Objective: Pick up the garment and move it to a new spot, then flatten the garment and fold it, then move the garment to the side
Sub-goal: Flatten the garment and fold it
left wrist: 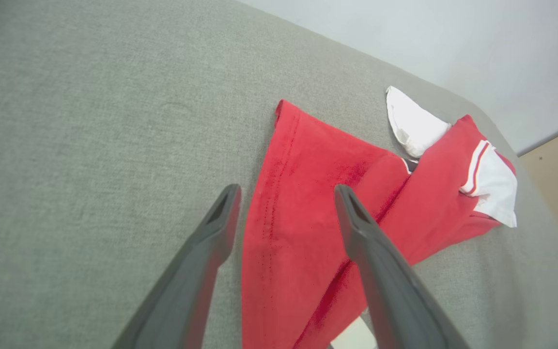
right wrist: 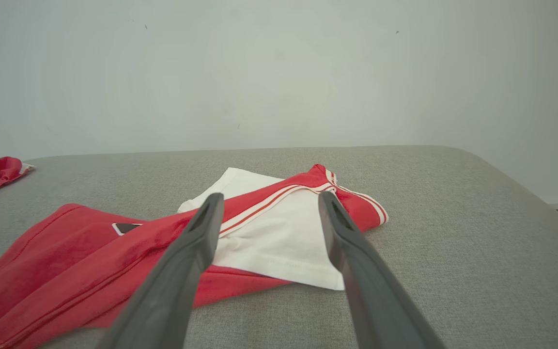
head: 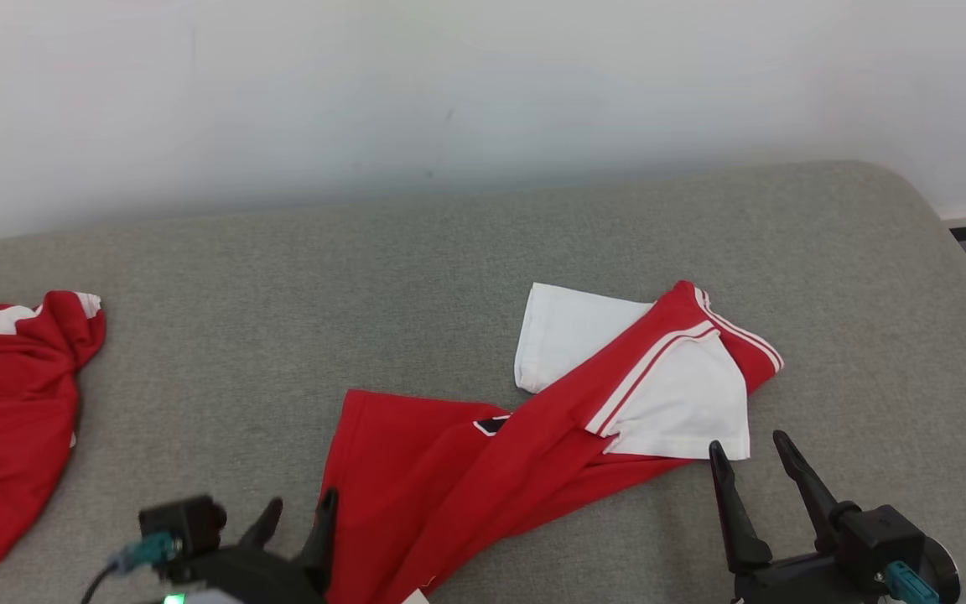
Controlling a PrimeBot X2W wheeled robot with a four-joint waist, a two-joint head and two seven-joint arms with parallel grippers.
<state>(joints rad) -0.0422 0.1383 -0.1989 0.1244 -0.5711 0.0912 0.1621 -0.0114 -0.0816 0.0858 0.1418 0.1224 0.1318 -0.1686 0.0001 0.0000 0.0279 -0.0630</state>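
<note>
And there it was: the garment [head: 466, 478] lay rumpled on the grey padded surface [head: 198, 335], in the near middle of it. We saw its red body run from the near edge up and away to the right. One white sleeve [head: 567, 331] poked out flat on the far side. A second white panel [head: 684, 403], trimmed with red and white stripes [head: 651, 361], was folded over the top at the right end.

Labels, then. We caught a small dark patch [head: 491, 425] with a white border on the red cloth near the middle, too small for us to read. A white tag [head: 416, 597] peeked out at the near edge, and any print on it was too small to make out.

The left gripper [head: 298, 524] stood wide, nothing pinched. In the left wrist view we saw its fingers [left wrist: 221, 228] straddle the garment's left hem, one over bare grey fabric, the other over red cloth.

The right gripper [head: 745, 443] was spread wide too and held nothing. Its tips sat just beside the near hem of the striped white panel, but up above the cloth, not touching it.

Off at the far left lay a second red and white garment [head: 5, 403], well apart from the first. A pale wall [head: 449, 84] rose behind the surface.
</note>
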